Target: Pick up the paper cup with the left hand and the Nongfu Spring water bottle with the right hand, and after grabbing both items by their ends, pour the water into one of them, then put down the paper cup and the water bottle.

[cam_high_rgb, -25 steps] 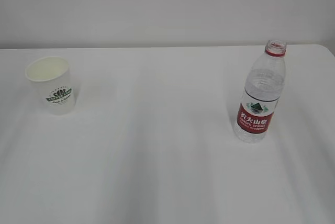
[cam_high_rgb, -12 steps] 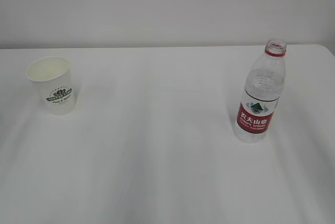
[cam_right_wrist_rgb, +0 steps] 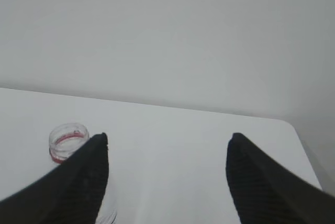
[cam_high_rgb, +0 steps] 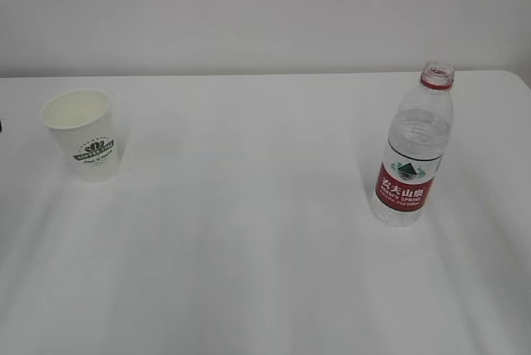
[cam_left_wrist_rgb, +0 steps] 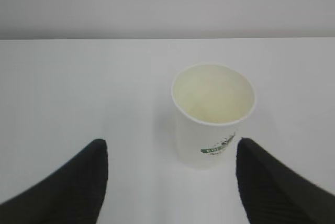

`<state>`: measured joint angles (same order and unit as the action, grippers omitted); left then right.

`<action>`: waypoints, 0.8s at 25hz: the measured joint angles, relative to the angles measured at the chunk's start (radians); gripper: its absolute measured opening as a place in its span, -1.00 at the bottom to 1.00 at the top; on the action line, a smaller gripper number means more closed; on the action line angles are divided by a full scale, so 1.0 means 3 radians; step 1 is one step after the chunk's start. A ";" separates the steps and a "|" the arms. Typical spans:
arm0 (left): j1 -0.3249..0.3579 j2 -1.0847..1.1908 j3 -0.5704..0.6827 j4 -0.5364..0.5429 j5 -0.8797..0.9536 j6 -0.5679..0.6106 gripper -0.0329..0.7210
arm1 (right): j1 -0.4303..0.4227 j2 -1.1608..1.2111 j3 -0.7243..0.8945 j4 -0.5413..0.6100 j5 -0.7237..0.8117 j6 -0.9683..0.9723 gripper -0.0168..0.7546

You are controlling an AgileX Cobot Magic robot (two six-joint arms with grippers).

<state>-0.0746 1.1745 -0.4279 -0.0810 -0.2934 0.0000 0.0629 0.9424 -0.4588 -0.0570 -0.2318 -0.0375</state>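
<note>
The white paper cup (cam_high_rgb: 83,135) with its green logo stands upright at the left of the table, its cream inside empty. In the left wrist view the paper cup (cam_left_wrist_rgb: 212,114) sits just ahead of my left gripper (cam_left_wrist_rgb: 170,148), nearer the right finger; the jaws are wide open and touch nothing. The Nongfu Spring bottle (cam_high_rgb: 412,148) stands upright at the right, uncapped, red label facing front, clear water (cam_high_rgb: 419,131) inside. The bottle's open neck (cam_right_wrist_rgb: 67,141) shows left of my open right gripper (cam_right_wrist_rgb: 166,143), outside its left fingertip (cam_right_wrist_rgb: 97,148).
The white table (cam_high_rgb: 249,230) runs back to a pale wall. Its far right corner (cam_right_wrist_rgb: 285,124) and right edge show in the right wrist view. A dark sliver (cam_high_rgb: 1,125) shows at the left border of the exterior view.
A dark sliver has appeared at the left border of the exterior view, level with the cup. Cup and bottle have not moved.
</note>
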 joint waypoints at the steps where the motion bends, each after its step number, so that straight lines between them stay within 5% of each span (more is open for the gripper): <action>1: -0.0056 0.0005 0.0073 0.0000 -0.0107 0.0000 0.54 | 0.0000 0.0006 0.0081 0.0000 -0.0101 0.0034 0.44; 10: -0.0385 0.0107 0.0709 -0.0069 -0.0959 0.0000 0.53 | 0.0000 0.0006 0.0648 -0.0109 -0.0705 0.0082 0.44; 20: -0.0417 0.0721 0.1112 0.0190 -0.1971 -0.0128 0.53 | 0.0000 0.0022 0.1081 -0.0240 -0.1066 0.0178 0.43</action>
<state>-0.1996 1.3908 -0.0942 -0.0240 -0.8846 -0.0385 0.0629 0.9490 -0.1344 -0.1291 -0.5516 0.0158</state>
